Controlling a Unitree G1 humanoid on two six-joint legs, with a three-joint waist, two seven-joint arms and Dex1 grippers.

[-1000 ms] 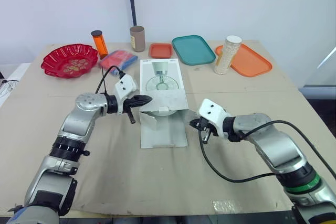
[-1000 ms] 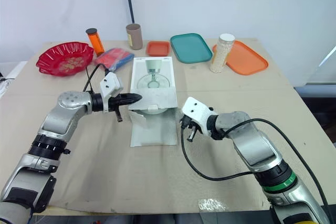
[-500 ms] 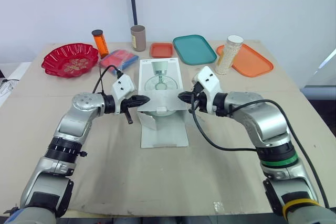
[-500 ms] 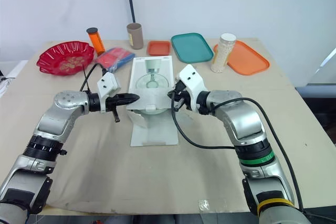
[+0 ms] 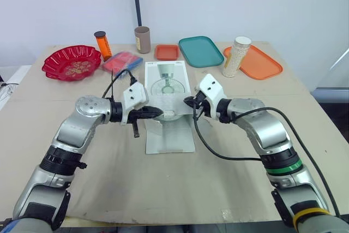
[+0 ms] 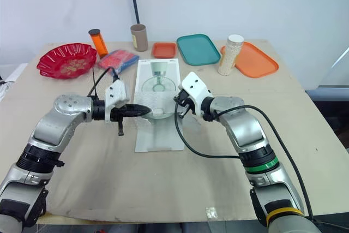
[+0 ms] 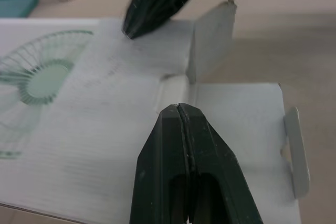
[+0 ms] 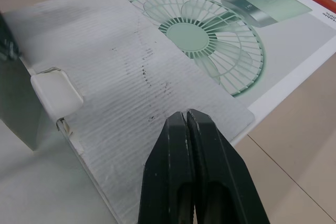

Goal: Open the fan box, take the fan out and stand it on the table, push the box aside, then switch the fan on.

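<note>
The white fan box (image 5: 167, 88), printed with a green fan picture, lies flat at the table's middle. Its long front flap (image 5: 170, 135) is folded out on the table, and a small side flap (image 7: 212, 40) stands up. My left gripper (image 5: 158, 111) is shut, with its tip over the box's near end from the left. My right gripper (image 5: 187, 102) is also shut, and its tip is at the box's near right corner. In the left wrist view the shut fingers (image 7: 180, 109) hover over the box's grey inner card, with the right gripper (image 7: 131, 27) pointing in from across. The right wrist view has its shut fingertips (image 8: 186, 115) just above the same card (image 8: 131, 72).
Along the table's back stand a red bowl (image 5: 71, 63), an orange bottle (image 5: 103, 45), a blue-red packet (image 5: 122, 61), a brown cup (image 5: 143, 39), a small orange tray (image 5: 166, 52), a teal tray (image 5: 200, 51), a white canister (image 5: 235, 57) and an orange tray (image 5: 256, 62).
My right arm swung from the near right of the table up to the box's right corner. The left gripper slid a little to the right over the box's near end.
</note>
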